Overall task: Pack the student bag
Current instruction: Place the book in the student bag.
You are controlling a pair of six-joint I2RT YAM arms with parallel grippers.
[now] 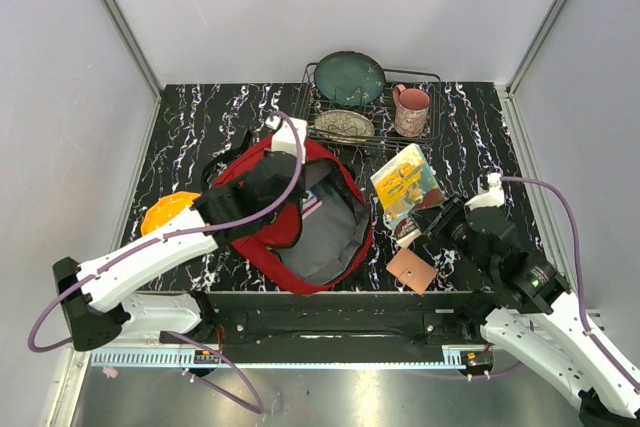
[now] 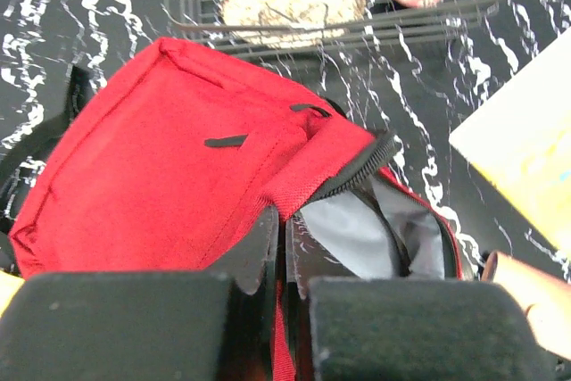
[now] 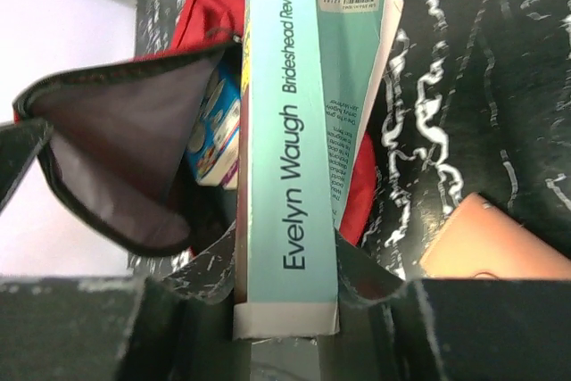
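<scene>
The red student bag (image 1: 262, 169) lies on the table with its mouth open, grey lining (image 1: 335, 237) showing. My left gripper (image 2: 285, 220) is shut on the red edge of the bag (image 2: 178, 158) next to the black zipper, holding the flap up. My right gripper (image 3: 285, 247) is shut on a paperback book (image 3: 290, 131) with a teal spine, gripping its near end. In the top view this yellow-covered book (image 1: 405, 182) is held in the air just right of the bag's mouth by the right gripper (image 1: 420, 220). A small blue-and-white box (image 3: 214, 131) lies inside the bag.
A wire dish rack (image 1: 425, 142) behind the bag holds a teal plate (image 1: 350, 77), a patterned plate (image 1: 343, 125) and a pink mug (image 1: 411, 110). A tan square pad (image 1: 411, 269) lies under the right gripper. An orange object (image 1: 168, 212) sits left of the bag.
</scene>
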